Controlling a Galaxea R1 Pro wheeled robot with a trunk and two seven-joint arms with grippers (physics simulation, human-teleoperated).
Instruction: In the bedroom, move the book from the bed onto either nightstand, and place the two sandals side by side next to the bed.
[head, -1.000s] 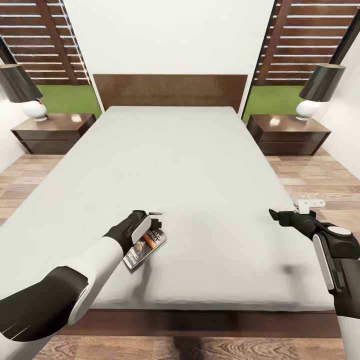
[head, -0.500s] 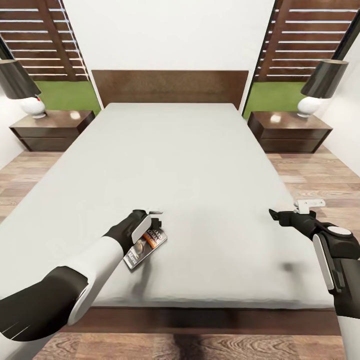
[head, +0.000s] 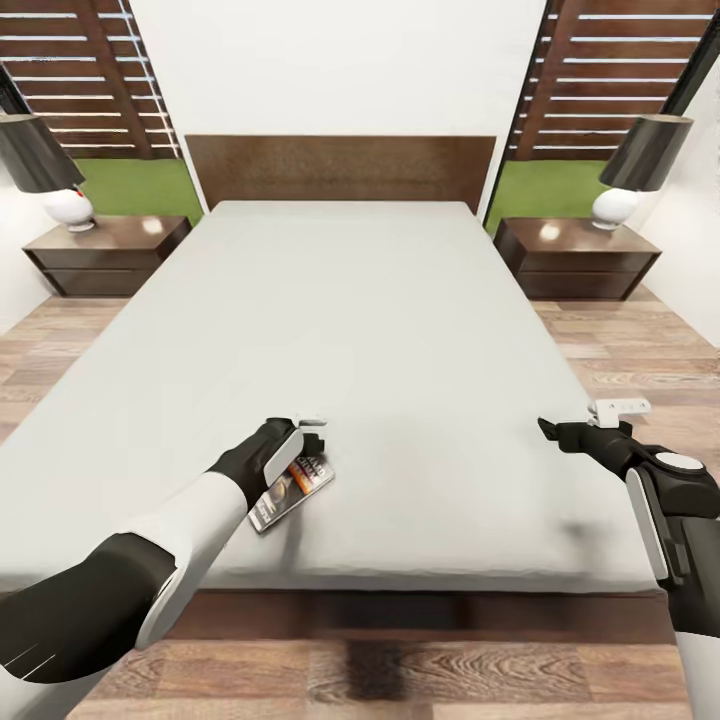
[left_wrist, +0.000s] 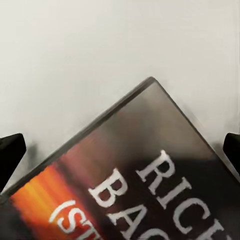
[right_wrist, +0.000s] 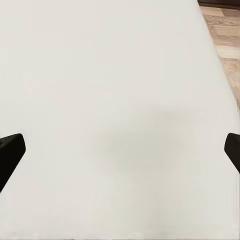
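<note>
Over the smooth light-grey mattress of the bed (head: 380, 330), I hold the thin glossy paperback book (head: 292, 494) in my left hand; my right hand (head: 548, 432) hovers spread.

Book (head: 290, 495) partly hidden under left tool (head: 312, 437); cover lettering cut off in wrist view.

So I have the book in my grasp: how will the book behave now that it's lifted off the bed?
The book looks thin, so probably light and a bit bendy. It is already in my left hand, off the soft bed. The cover seems glossy, perhaps slippery.
</note>
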